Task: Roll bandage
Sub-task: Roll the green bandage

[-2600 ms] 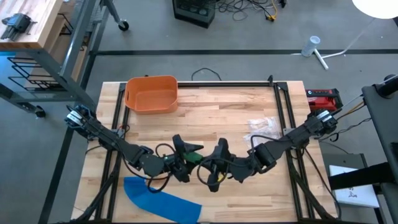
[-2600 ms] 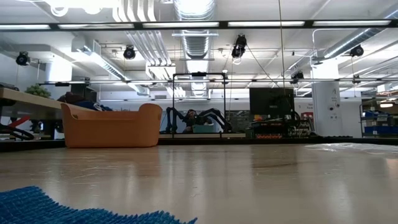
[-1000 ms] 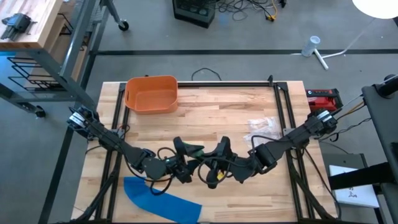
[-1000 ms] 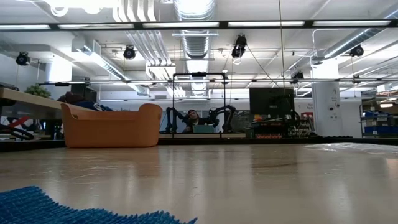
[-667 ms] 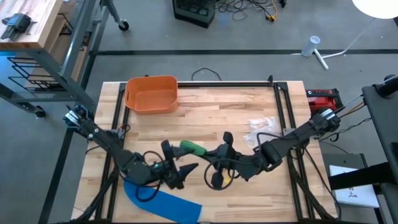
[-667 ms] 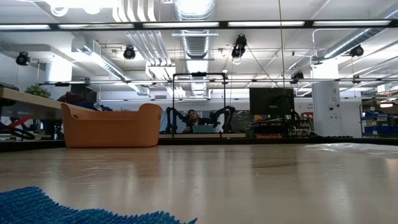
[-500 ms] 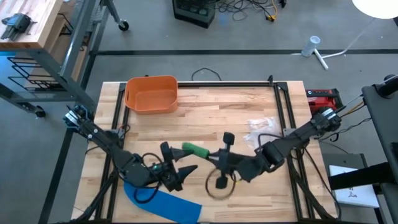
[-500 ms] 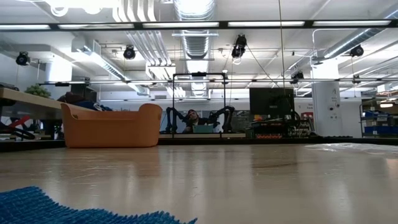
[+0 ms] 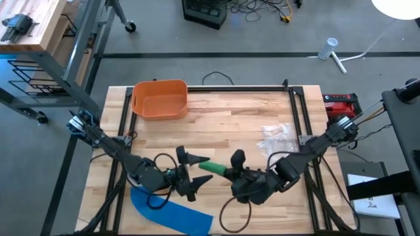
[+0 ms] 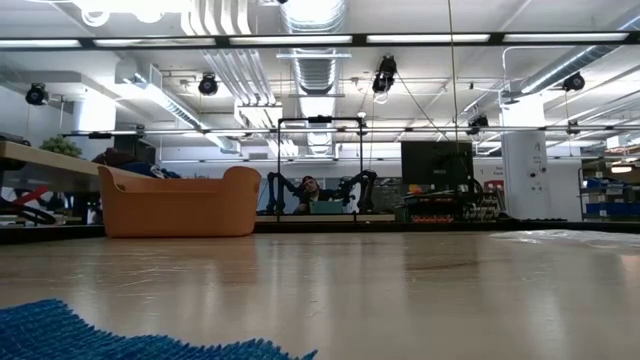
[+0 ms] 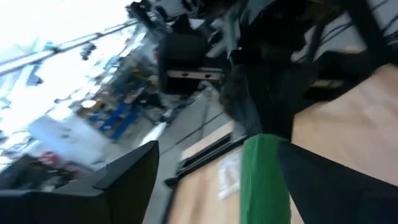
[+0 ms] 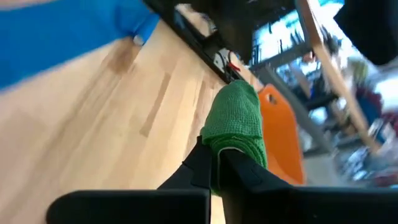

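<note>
The green bandage roll (image 9: 211, 167) hangs above mid-table, pinched at one end by the right gripper (image 9: 226, 171); the left gripper (image 9: 190, 174) waits beside it, fingers spread; it looks light, soft and squashy, best taken around its wound body.

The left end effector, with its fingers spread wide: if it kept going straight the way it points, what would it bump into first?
Probably the green bandage roll that the right end effector holds shut. The left end effector points toward it, and its wrist view shows the roll straight ahead between the fingers. Height is hard to judge.
</note>
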